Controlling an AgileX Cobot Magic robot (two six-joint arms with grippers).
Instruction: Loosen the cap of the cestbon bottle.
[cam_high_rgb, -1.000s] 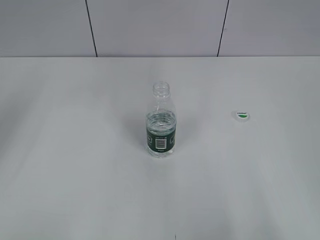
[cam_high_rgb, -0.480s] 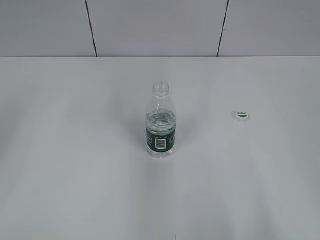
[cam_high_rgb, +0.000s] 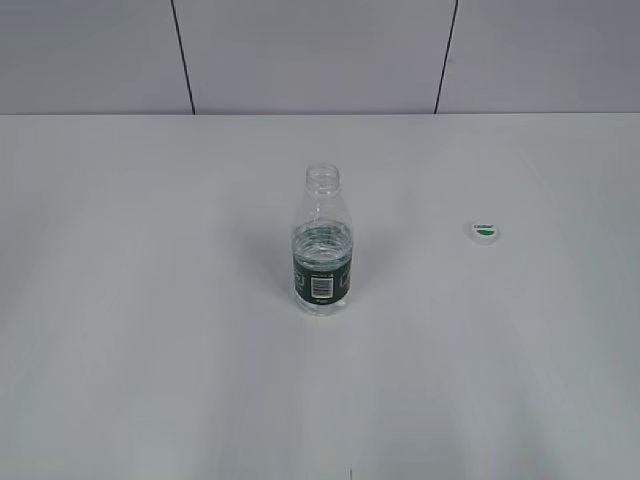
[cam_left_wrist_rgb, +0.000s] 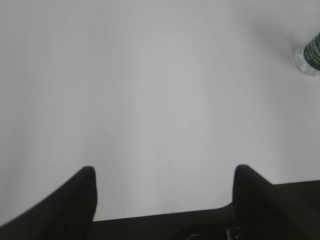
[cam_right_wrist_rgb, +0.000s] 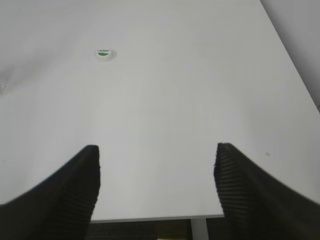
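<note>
The left gripper (cam_left_wrist_rgb: 162, 172) hangs above bare white table (cam_high_rgb: 150, 350) with its jaws spread apart and nothing between them; only the bottle's base shows at the upper right corner of its wrist view. The cestbon bottle (cam_high_rgb: 322, 245) stands upright near the table centre: clear plastic, dark green label band with a white barcode patch, neck uncapped. The cap (cam_high_rgb: 484, 232), white with a green leaf mark, lies flat on the table well apart to the bottle's right. The right gripper (cam_right_wrist_rgb: 157, 152) is likewise released, holding nothing, near the table's front edge; the table's right edge runs close by.
</note>
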